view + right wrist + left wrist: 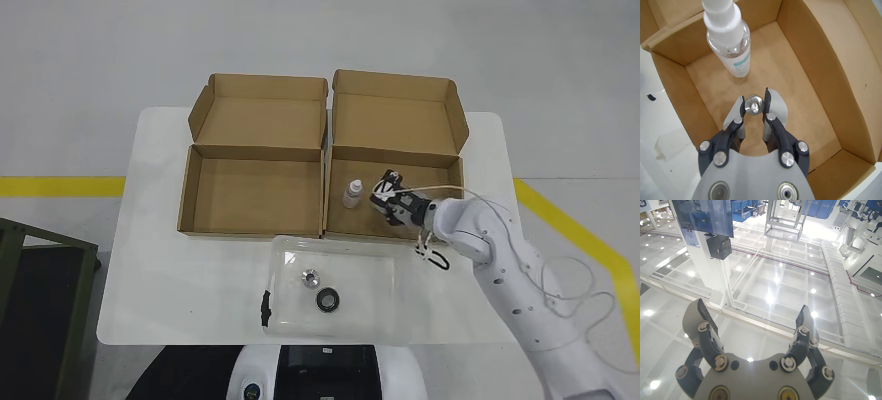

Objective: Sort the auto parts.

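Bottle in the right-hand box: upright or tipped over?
Upright. The bottle stands on its base on the floor of the box, white cap on top.

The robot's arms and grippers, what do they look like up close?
The right arm is smooth and white, with a thin pale cable looping along it. The right gripper and the left gripper match: a flat grey plate, black links with round silver bolts, and two pale grey fingers faced with black ridged pads.

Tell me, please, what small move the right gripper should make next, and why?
Probably lower slightly and open: the right gripper is shut on a metal part over the floor of the box, apart from the bottle standing there.
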{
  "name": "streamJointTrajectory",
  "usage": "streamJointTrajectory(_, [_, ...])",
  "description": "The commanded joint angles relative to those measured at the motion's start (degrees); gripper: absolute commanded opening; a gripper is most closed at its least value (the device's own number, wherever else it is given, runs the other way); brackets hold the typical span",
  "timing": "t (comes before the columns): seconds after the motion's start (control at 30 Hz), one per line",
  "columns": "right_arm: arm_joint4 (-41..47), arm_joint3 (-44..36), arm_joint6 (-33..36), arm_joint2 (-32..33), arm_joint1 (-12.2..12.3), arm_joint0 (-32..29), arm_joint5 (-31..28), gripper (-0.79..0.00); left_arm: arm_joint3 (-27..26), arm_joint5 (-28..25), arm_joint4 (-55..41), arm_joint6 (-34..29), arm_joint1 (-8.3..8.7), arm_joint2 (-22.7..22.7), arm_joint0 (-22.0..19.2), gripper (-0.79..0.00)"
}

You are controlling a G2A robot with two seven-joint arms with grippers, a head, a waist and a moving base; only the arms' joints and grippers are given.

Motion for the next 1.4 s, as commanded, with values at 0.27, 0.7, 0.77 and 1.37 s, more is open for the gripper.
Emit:
streamJointTrajectory(0.27, [0.1,3.0,0.0,-2.3,-0.6,2.2,0.4,-0.015,0.0,0.0,0.0,0.0,0.00,0.0,0.0,0.000])
streamJointTrajectory(0.7, [3.6,-8.4,-4.8,5.4,1.1,-4.1,-2.0,0.000,0.0,0.0,0.0,0.0,0.00,0.0,0.0,0.000])
streamJointTrajectory(0.77, [4.0,-12.8,-5.2,7.2,1.6,-6.2,-3.5,0.000,0.0,0.0,0.0,0.0,0.00,0.0,0.0,0.000])
streamJointTrajectory(1.37, [-4.3,-30.5,-10.2,4.1,3.5,-24.6,-12.8,0.000,0.0,0.0,0.0,0.0,0.00,0.0,0.0,0.000])
